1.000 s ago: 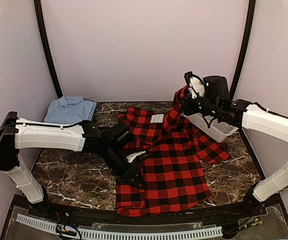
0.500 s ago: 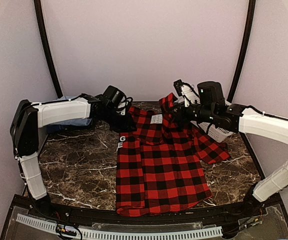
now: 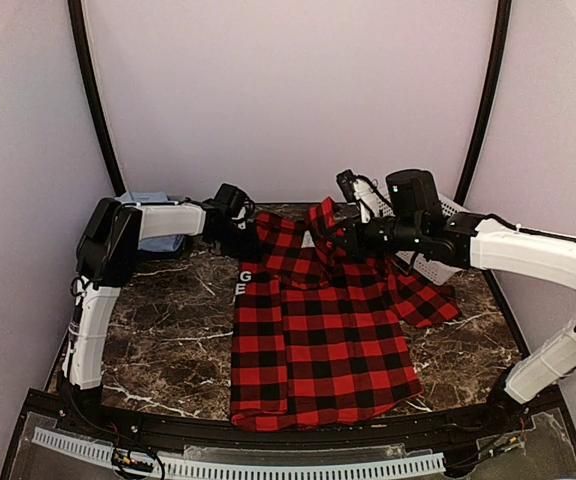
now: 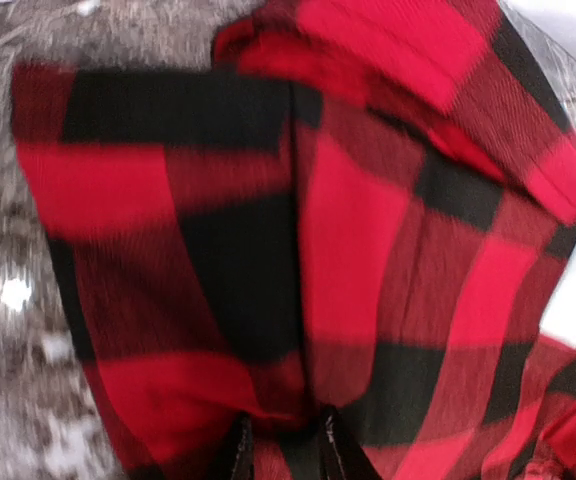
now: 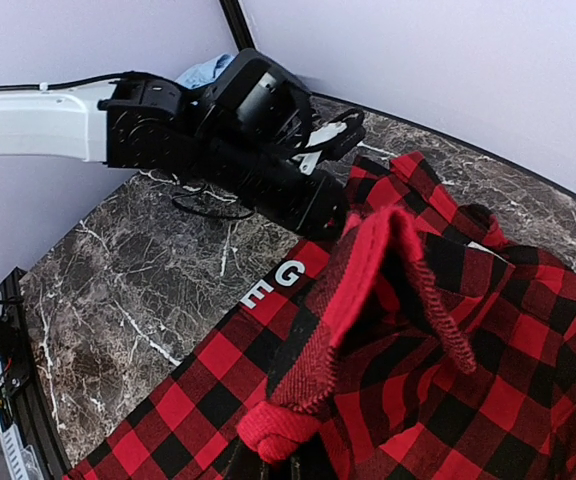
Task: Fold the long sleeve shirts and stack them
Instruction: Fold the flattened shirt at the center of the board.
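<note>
The red-and-black flannel shirt lies spread over the marble table, its collar end at the back. My left gripper is shut on the shirt's back left shoulder; in the left wrist view cloth fills the gap between the fingers. My right gripper is shut on a bunched fold near the collar and holds it raised above the table. A folded light blue shirt lies at the back left, mostly behind my left arm. A darker blue layer shows beneath it.
A white mesh basket sits at the back right, under my right arm and partly on the shirt's right sleeve. White letters "G E" show on the shirt's left edge. Bare marble lies left of the shirt.
My left gripper swung from the front middle to the back left. My right gripper moved left and lower with the collar fold.
</note>
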Robot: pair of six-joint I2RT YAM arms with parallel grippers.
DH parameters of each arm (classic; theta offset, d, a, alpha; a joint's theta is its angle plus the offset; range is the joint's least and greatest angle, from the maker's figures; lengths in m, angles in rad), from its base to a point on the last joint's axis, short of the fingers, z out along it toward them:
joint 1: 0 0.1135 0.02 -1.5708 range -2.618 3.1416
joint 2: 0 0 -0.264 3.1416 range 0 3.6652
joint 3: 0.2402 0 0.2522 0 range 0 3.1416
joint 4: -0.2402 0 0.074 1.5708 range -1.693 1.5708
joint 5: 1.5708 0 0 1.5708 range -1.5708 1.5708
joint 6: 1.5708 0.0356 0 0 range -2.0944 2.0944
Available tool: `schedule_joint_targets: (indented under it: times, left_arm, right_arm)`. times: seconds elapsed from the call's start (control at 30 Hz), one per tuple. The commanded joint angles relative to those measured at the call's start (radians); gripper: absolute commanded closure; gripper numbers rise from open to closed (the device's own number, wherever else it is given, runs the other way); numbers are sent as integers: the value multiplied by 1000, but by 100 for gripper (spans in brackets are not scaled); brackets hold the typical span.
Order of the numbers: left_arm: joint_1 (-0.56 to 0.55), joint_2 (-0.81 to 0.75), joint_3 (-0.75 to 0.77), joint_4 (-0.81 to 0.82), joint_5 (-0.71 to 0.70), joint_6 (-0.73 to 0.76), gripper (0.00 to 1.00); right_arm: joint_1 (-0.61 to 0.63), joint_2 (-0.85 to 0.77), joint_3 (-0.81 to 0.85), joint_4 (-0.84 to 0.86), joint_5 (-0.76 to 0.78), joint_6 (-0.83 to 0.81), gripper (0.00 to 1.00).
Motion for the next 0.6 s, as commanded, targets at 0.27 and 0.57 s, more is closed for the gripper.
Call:
schedule_joint_targets:
  times: [0.27, 0.57]
  left_arm:
    - [59, 229, 270, -81, 5, -8, 77]
    - [83, 239, 355, -95, 87, -2, 77]
  right_arm:
    - [30, 91, 31, 27, -79, 20, 100]
    - [113, 197, 93, -13, -91, 18, 100]
